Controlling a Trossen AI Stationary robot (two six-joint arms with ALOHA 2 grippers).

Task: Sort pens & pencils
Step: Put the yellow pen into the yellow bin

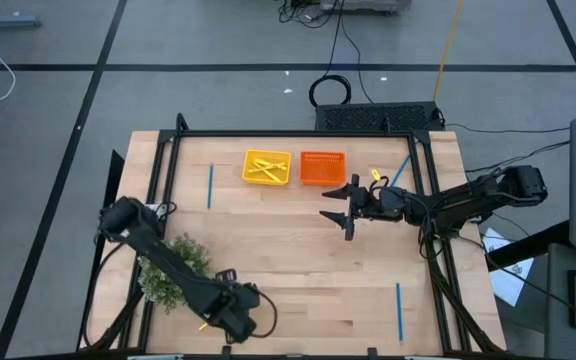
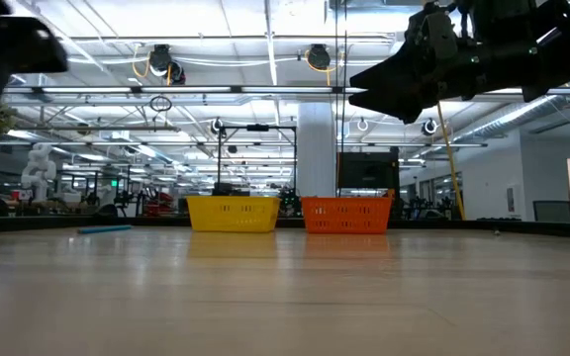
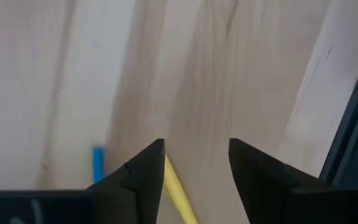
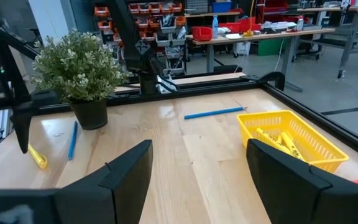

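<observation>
Dark jaws of the left gripper (image 3: 194, 171) stand apart, low over the pale wooden table (image 1: 298, 260) near its front edge. A yellow pencil (image 3: 178, 190) lies on the wood just beside one finger, with nothing clamped between the jaws, and the end of a blue pen (image 3: 97, 164) shows a little farther off. In the high view this left gripper (image 1: 230, 322) sits by the bushy green plant (image 1: 173, 268).

The right gripper (image 1: 343, 208) hangs above the table just in front of the orange tray (image 1: 322, 167), its jaws spread wide and empty. Beside that tray stands the yellow tray (image 1: 267, 167), which holds several yellow pencils (image 1: 265, 166). A blue pen (image 1: 210, 187) lies left of the yellow tray, another blue pen (image 1: 399, 311) lies near the front right corner, and a third blue pen (image 1: 400, 170) slants by the right frame rail next to a short yellow piece (image 1: 376, 176).
</observation>
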